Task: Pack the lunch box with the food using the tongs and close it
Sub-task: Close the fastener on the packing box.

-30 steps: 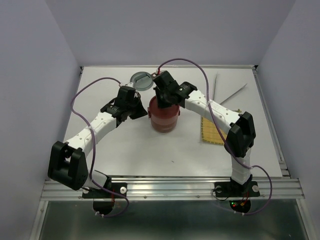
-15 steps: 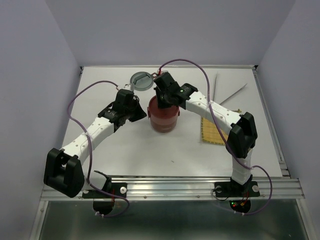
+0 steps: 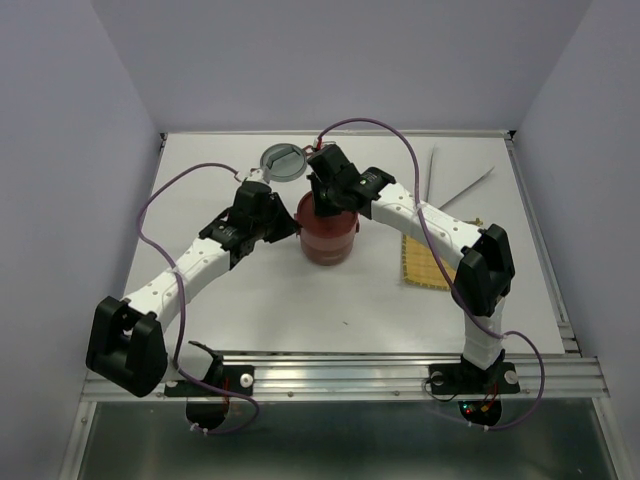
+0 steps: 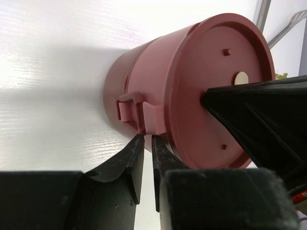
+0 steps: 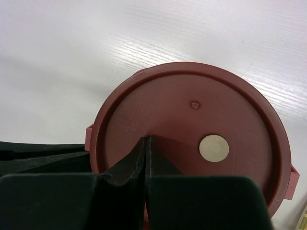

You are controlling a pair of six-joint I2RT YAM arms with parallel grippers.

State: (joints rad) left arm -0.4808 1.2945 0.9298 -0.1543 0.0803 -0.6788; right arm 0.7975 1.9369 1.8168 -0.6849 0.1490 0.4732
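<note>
Lunch box (image 3: 328, 238): round, dark red, tiered, standing upright near the middle of the table (image 3: 260, 300), between the two grippers. Flat red lid (image 5: 192, 110) seated on top, its pale centre dot (image 5: 214, 148) uncovered. A small side handle (image 4: 129, 108) shows on the wall facing the left arm. Right gripper (image 5: 146, 140): clenched, fingers together with no gap, grasping nothing, tips set down on the lid's top face just beside the dot. Left gripper (image 4: 145, 140): released to a narrow slit, nothing between the fingers, tips at the side handle just under the lid's rim; whether they touch it cannot be told. Tongs (image 3: 470, 184): long, thin, silver, two straight arms spread in a V, lying flat at the table's far right, well apart from the lunch box and from both grippers. Yellow woven mat (image 3: 420, 265): lying flat on the right side, partly under the right arm. Grey round disc (image 3: 282, 160): lying at the far edge, behind the lunch box and left of it.
</note>
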